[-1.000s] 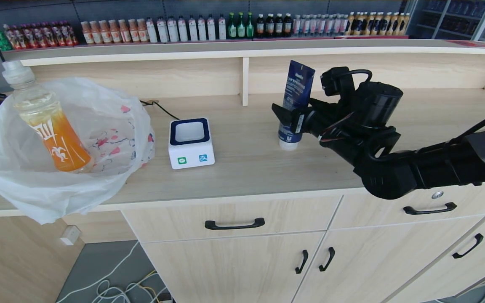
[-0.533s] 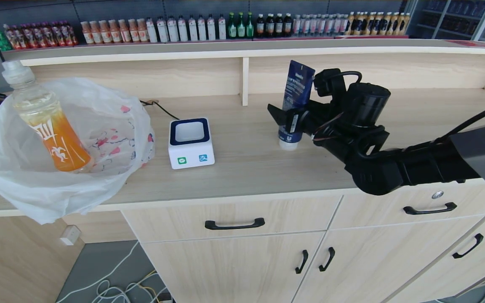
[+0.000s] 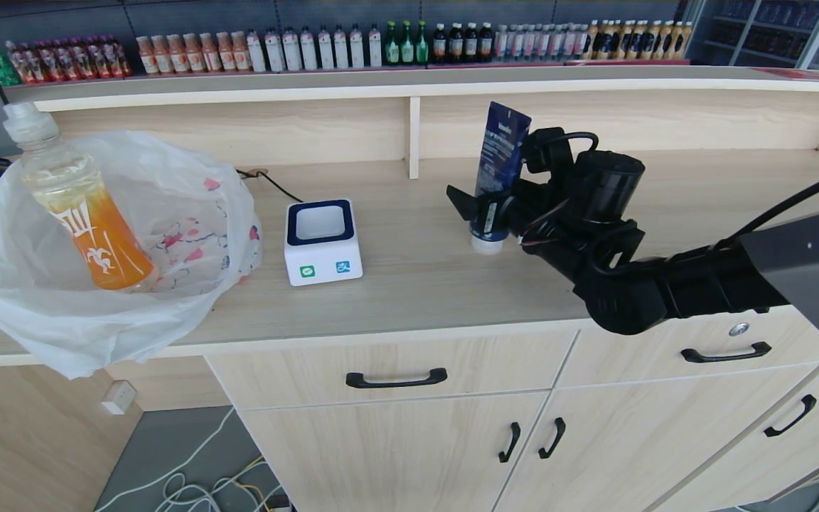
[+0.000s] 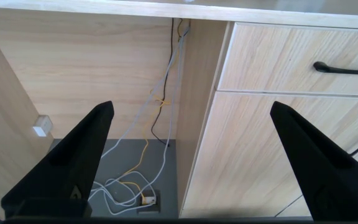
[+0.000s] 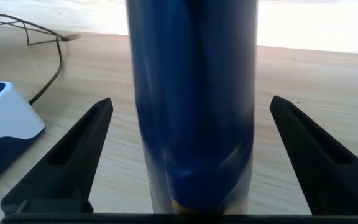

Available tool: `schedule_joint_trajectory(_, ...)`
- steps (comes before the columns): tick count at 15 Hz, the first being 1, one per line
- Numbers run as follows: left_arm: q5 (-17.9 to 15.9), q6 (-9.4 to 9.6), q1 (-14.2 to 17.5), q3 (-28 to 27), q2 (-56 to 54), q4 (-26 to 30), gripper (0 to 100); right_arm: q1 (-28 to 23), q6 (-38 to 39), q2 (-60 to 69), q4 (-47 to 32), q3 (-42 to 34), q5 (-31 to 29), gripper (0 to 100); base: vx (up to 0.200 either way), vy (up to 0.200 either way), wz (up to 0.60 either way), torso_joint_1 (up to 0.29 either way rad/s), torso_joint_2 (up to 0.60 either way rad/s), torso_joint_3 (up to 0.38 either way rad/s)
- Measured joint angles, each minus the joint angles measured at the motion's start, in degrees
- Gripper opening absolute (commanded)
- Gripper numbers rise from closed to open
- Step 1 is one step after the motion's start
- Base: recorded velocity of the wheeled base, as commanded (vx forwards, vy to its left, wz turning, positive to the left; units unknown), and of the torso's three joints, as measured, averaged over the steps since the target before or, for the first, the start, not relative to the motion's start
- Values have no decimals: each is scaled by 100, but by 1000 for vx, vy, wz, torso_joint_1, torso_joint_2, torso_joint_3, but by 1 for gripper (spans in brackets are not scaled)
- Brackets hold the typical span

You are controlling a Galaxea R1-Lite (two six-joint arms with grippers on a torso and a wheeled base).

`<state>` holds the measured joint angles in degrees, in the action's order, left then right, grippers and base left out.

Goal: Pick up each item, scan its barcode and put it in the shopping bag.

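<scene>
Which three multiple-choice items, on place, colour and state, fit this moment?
1. Where is the orange drink bottle? A on the floor; B in the shopping bag; C in a drawer.
2. What colour is the tube? A red; B green; C dark blue.
3. How is the right gripper? A open around the tube; B shut on the tube; C open, far away.
Answers: B, it leans inside the bag; C, its body is dark blue; A, gaps show beside the tube.
</scene>
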<state>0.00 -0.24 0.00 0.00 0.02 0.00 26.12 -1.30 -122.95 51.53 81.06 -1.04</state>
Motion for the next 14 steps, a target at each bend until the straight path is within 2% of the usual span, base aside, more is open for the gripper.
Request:
schedule_joint_trajectory(6,0,0,-2,0,0,0,100,-2,11,-87,-5,20,2,100,0,0,0,0,0,0)
schedule_joint_trajectory(7,0,0,-2,0,0,0,100,-2,11,-96,-5,20,4,0,0,0,0,0,0,0)
schedule_joint_trajectory(14,0,0,0,0,0,0,100,0,117,-111,1,9,9,0,0,0,0,0,0,0)
